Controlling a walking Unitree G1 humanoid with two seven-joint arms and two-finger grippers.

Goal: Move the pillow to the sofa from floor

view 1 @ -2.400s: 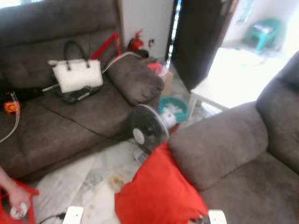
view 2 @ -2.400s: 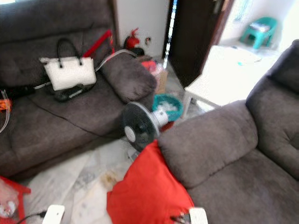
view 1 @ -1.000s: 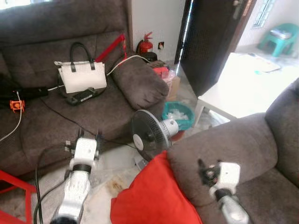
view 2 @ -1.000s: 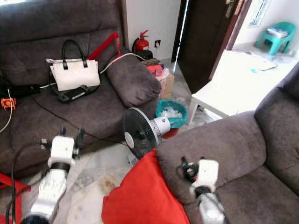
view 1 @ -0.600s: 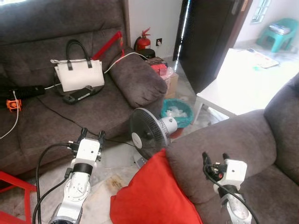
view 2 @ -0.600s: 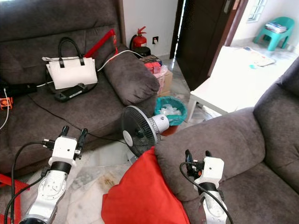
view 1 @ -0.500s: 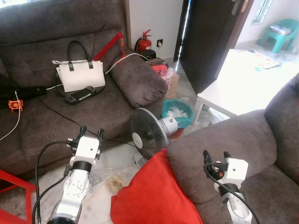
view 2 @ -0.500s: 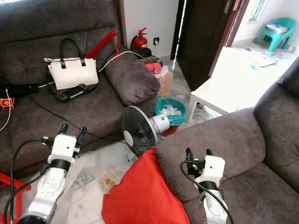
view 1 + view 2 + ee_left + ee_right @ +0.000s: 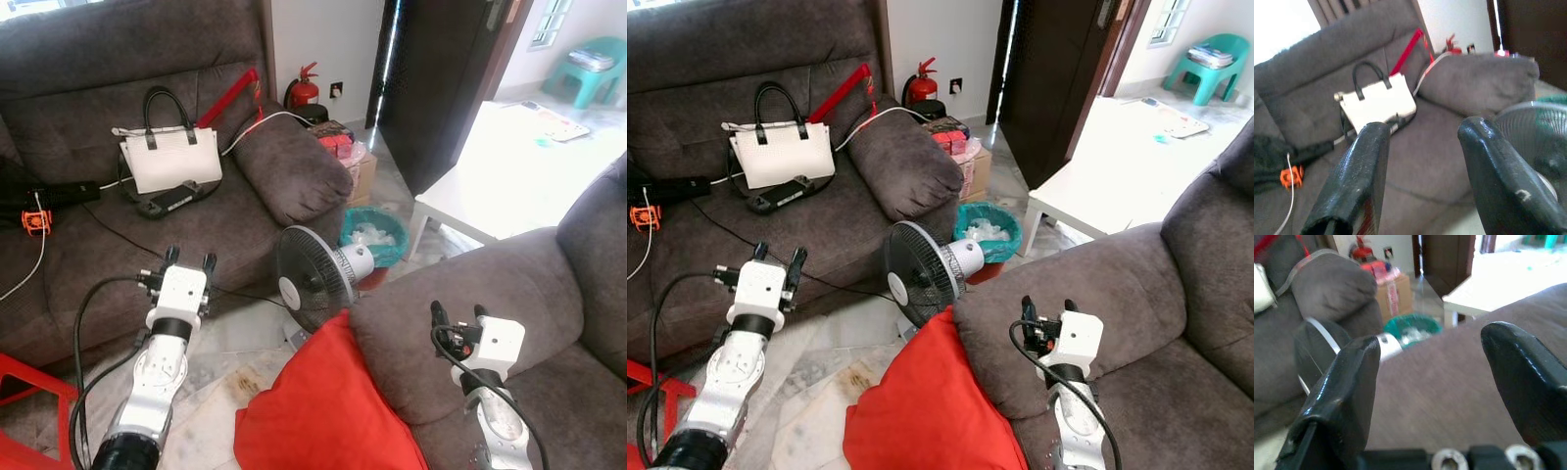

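Red pillow [image 9: 328, 416]; dark grey sofa [image 9: 500, 294]; white handbag [image 9: 171, 162].

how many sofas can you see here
2. One dark sofa stands at the robot's left, with a white handbag on its seat. The other sofa is at the right, with the red pillow leaning against its armrest. More could lie outside the frame.

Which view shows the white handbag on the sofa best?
The left eye view: the white handbag sits whole and sharp on the sofa. The right eye view matches it; the left wrist view blurs it; the right wrist view catches a corner.
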